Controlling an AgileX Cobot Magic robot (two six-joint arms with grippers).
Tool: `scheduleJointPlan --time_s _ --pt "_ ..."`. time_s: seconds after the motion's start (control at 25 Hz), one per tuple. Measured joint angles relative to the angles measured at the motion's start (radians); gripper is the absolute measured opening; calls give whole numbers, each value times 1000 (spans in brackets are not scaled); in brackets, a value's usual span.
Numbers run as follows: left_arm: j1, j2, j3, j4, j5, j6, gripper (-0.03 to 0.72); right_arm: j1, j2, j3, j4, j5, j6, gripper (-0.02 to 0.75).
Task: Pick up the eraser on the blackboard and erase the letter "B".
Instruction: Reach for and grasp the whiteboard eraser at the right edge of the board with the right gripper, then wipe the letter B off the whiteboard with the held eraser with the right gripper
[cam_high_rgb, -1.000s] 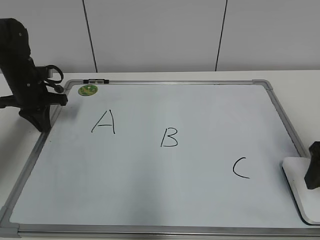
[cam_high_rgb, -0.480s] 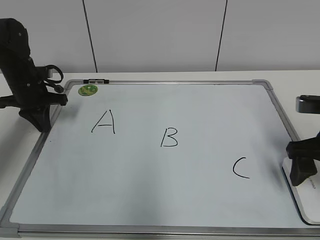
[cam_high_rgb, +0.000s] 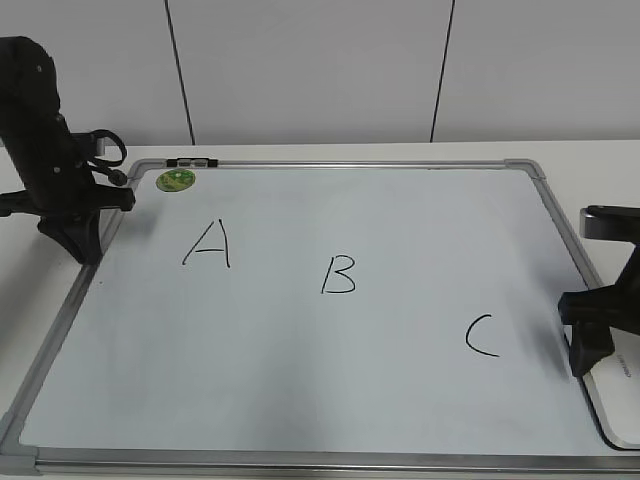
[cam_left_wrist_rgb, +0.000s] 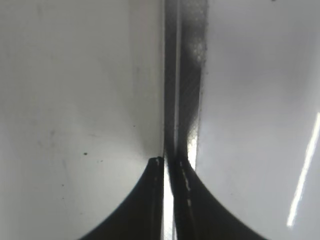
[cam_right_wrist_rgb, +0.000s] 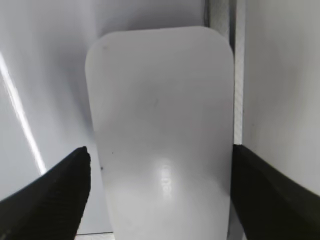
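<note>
Lab bench: white table (cam_high_rgb: 300, 152), plain panelled wall (cam_high_rgb: 310, 70).

White table (cam_high_rgb: 300, 152) beneath; panelled wall (cam_high_rgb: 310, 70) behind.

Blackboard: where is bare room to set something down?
Free: the blackboard's broad lower-left below "A" and "B", and the upper right above "C". Crowded: right edge, where the right gripper straddles the eraser.

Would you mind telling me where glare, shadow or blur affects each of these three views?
Exterior view: sharp and evenly lit, with a soft shadow on the blackboard beside the right gripper. Left wrist view: close and blurred, with a bright glare streak at the right edge. Right wrist view: a glare streak on the left, a soft highlight on the eraser, and blurred fingers.
</note>
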Motion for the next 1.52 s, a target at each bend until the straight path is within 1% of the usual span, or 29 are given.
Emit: scheduleJointPlan --time_s 0.24,0.4,0.44,0.8,0.88,1.0,1.2,1.28,1.4,1.52 --pt "0 0 0 -1 0 0 19 0 44 0 -1 -20 2 624" --pt "2 0 0 -3 -2 0 19 0 48 0 -17 -20 2 539" --pt "2 0 0 -3 -2 0 18 0 48 0 -17 -20 2 530" --pt "4 0 0 -10 -2 0 17 0 48 -2 -17 -20 2 519" --pt "5 0 0 -11 -2 0 17 0 53 -21 -17 7 4 518" --pt "5 0 0 -15 -2 0 17 0 59 -98 -17 87 2 518" --pt "5 0 0 -15 -2 0 17 2 79 -317 -17 228 -16 518" --pt "5 0 0 -15 -2 0 17 15 118 -409 -17 286 -20 518" --pt "5 0 0 -15 -2 0 17 75 205 -561 -27 362 -25 518" --pt "5 0 0 -15 -2 0 17 159 313 -711 -50 377 -25 518"
